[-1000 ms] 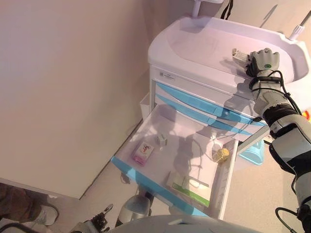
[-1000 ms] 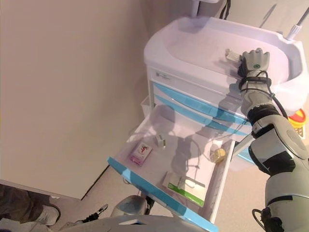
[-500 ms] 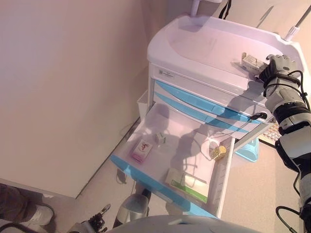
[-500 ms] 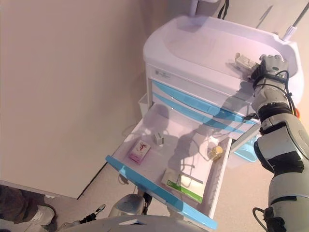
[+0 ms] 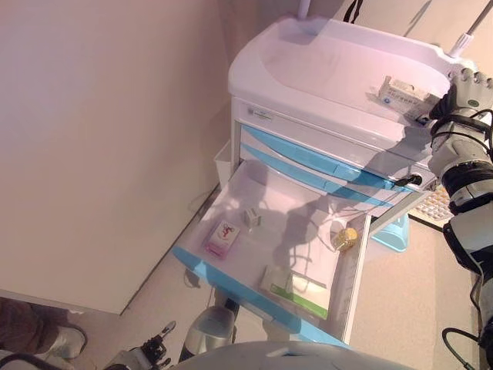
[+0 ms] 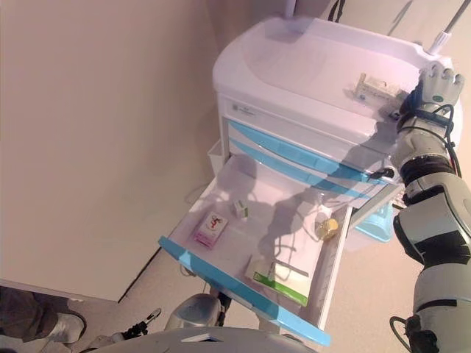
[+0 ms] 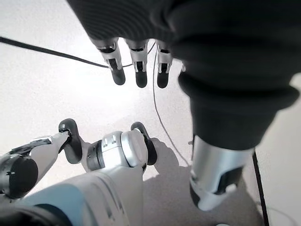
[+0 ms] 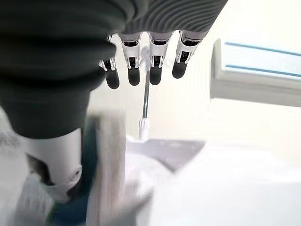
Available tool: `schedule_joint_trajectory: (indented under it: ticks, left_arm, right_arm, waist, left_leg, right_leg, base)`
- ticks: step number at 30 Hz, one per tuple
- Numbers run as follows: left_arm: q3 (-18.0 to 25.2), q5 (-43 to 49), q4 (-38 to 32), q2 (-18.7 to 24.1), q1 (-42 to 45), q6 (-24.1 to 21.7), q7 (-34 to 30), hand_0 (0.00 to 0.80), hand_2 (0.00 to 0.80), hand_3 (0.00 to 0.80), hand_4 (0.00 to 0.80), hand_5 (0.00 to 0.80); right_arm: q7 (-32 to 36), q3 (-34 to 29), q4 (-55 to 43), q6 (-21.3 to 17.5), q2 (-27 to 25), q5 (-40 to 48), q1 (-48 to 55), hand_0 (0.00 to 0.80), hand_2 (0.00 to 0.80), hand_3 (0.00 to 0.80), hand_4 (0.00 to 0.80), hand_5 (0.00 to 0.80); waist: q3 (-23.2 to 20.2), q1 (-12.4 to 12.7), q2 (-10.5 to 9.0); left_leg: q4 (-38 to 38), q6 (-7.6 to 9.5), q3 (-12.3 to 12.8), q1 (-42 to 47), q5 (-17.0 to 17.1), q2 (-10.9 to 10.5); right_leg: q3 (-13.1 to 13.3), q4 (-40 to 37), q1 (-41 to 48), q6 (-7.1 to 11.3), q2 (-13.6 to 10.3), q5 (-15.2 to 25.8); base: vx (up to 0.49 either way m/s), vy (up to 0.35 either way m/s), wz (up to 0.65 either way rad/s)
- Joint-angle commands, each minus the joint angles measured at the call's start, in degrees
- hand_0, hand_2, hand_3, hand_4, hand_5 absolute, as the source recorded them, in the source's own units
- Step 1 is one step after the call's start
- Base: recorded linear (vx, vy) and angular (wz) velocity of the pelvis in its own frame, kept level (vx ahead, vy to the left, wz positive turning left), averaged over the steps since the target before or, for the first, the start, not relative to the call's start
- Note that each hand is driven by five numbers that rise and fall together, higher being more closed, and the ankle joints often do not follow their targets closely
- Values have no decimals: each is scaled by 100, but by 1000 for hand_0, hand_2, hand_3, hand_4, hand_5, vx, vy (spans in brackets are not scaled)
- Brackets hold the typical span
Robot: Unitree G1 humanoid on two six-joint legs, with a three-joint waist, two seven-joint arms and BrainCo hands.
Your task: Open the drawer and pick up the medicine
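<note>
Medicine box out of the drawer, lying on the cart top

We see the drawer pulled open, and the medicine box flat near the right edge of the cart top. Our right robot hand sits just beside it, fingers straight and holding nothing. The left robot hand hangs relaxed and empty over the floor. We judge the box light, stiff and crushable, best pinched across its long sides.

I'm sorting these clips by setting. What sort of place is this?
Probably a clinic or hospital room, or a mock-up of one: a white medical cart with blue-trimmed drawers, its bottom drawer open with medicine boxes and a small bottle inside.
</note>
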Motion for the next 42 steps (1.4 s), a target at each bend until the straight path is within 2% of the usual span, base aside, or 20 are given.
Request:
schedule_joint_trajectory:
  ticks: [1, 4, 7, 14, 18, 20, 22, 23, 24, 27, 29, 32, 35, 39, 42]
  left_arm:
    - [-233, 13, -10, 179, 270, 108, -185, 0, 0, 0, 0, 0]
    - [-180, 124, -63, 189, 359, 123, -304, 0, 0, 0, 0, 0]
    - [-113, 274, -93, 186, 455, 107, -463, 0, 0, 0, 0, 0]
    - [88, 674, -168, 119, 623, -10, -793, 0, 0, 0, 0, 0]
    - [180, 962, -192, 75, 635, -319, -932, 0, 0, 0, 0, 0]
    - [254, 1125, -203, 113, 636, -499, -1014, 0, 0, 0, 0, 0]
    - [258, 1333, -255, 154, 585, -714, -1117, 0, 0, 0, 0, 0]
    - [262, 1557, -270, 169, 551, -852, -1191, 0, 0, 0, 0, 0]
    - [197, 1776, -326, 198, 518, -991, -1257, 0, 0, 0, 0, 0]
    - [-22, 2184, -580, 232, 394, -1159, -1253, 0, 0, 0, 0, 0]
    - [-186, 2484, -761, 251, 292, -1307, -1183, 0, 0, 0, 0, 0]
    - [-291, 3071, -530, 281, 525, -2061, -1362, 0, 0, 0, 0, 0]
    - [-543, 3504, -783, 417, 666, -2145, -1320, 0, 0, 0, 0, 0]
    - [-927, 4229, -1136, 514, 646, -1988, -1159, 0, 0, 0, 0, 0]
    - [-1149, 4642, -1346, 610, 583, -1987, -1087, 0, 0, 0, 0, 0]
  right_arm:
    - [-593, 555, -761, 146, -731, 11, -1024, 0, 0, 0, 0, 0]
    - [-639, 649, -1521, 278, -979, -72, -1223, 0, 0, 0, 0, 0]
    - [-747, 595, -2215, 167, -1238, -208, -1337, 0, 0, 0, 0, 0]
    - [-16, -7, -4274, 314, -1707, -729, -1134, 0, 0, 0, 0, 0]
    - [591, -546, -4895, 386, -1846, -891, -588, 0, 0, 0, 0, 0]
    - [796, -841, -5162, 496, -1961, -613, -220, 0, 0, 0, 0, 0]
    - [1047, -1307, -5340, 649, -2009, -400, 317, 0, 0, 0, 0, 0]
    - [1045, -1653, -5411, 565, -2006, -196, 742, 0, 0, 0, 0, 0]
    - [1120, -1975, -5512, 642, -2024, -40, 1089, 0, 0, 0, 0, 0]
    - [1326, -2981, -5778, 543, -1950, 350, 2307, 0, 0, 0, 0, 0]
    - [1442, -3595, -5894, 398, -1858, 537, 3125, 0, 0, 0, 0, 0]
    - [1446, -4476, -6010, 232, -1595, 778, 4518, 0, 0, 0, 0, 0]
    - [1589, -5018, -6076, -26, -1184, 812, 5473, 0, 0, 0, 0, 0]
    - [2614, -5329, -6449, 229, -868, 745, 6295, 0, 0, 0, 0, 0]
    - [4413, -5316, -6596, 734, -808, 428, 6709, 0, 0, 0, 0, 0]
  waist:
    - [-208, -97, 67]
    - [-234, -171, 44]
    - [-278, -254, 33]
    - [-383, -505, 23]
    - [-413, -662, 32]
    - [-412, -751, 31]
    - [-388, -870, 42]
    - [-384, -928, 41]
    - [-378, -1001, 54]
    - [-343, -1236, 65]
    - [-324, -1389, 79]
    - [-223, -1548, 86]
    - [-53, -1746, 195]
    - [54, -2040, 301]
    - [117, -2211, 306]
  left_leg:
    - [132, 222, -49, 398, -1132, -71]
    - [130, 203, 5, 392, -1139, -64]
    - [110, 188, 66, 392, -1137, -49]
    - [10, 149, 247, 387, -1098, -7]
    - [-41, 133, 375, 400, -1097, 30]
    - [-61, 115, 454, 411, -1097, 69]
    - [-74, 106, 542, 423, -1106, 113]
    - [-99, 106, 596, 431, -1099, 136]
    - [-97, 99, 641, 430, -1096, 165]
    - [-108, 79, 799, 452, -1120, 245]
    - [-110, 69, 895, 465, -1130, 290]
    - [-109, 46, 1040, 422, -1143, 354]
    - [-114, 15, 1188, 415, -1115, 422]
    - [-150, -17, 1337, 458, -1076, 478]
    - [-188, -58, 1476, 498, -1044, 526]
  right_leg:
    - [209, 504, -490, 171, -148, 486]
    - [251, 468, -497, 172, -128, 485]
    - [294, 422, -513, 185, -106, 490]
    - [457, 335, -588, 226, -20, 523]
    - [511, 331, -652, 228, 11, 537]
    - [550, 317, -677, 225, 27, 536]
    - [592, 329, -718, 226, 40, 539]
    - [612, 309, -731, 231, 49, 545]
    - [639, 282, -733, 212, 66, 519]
    - [743, 281, -784, 207, 109, 535]
    - [830, 249, -803, 188, 147, 511]
    - [841, 184, -848, 183, 178, 493]
    - [908, 198, -956, 159, 204, 455]
    - [1062, 129, -998, 110, 274, 429]
    - [1108, 134, -1051, 93, 303, 431]
  base:
    - [-41, -21, -5]
    - [-48, -32, -16]
    - [-61, -44, -15]
    - [-71, -44, -17]
    - [-74, -32, -17]
    - [-88, -33, -19]
    - [-103, -52, -16]
    - [-108, -74, -16]
    - [-94, -73, -18]
    - [-88, -72, -29]
    - [-90, -79, -36]
    - [-148, -91, -24]
    - [-152, -17, -42]
    - [-72, -30, -40]
    - [-62, -50, -29]
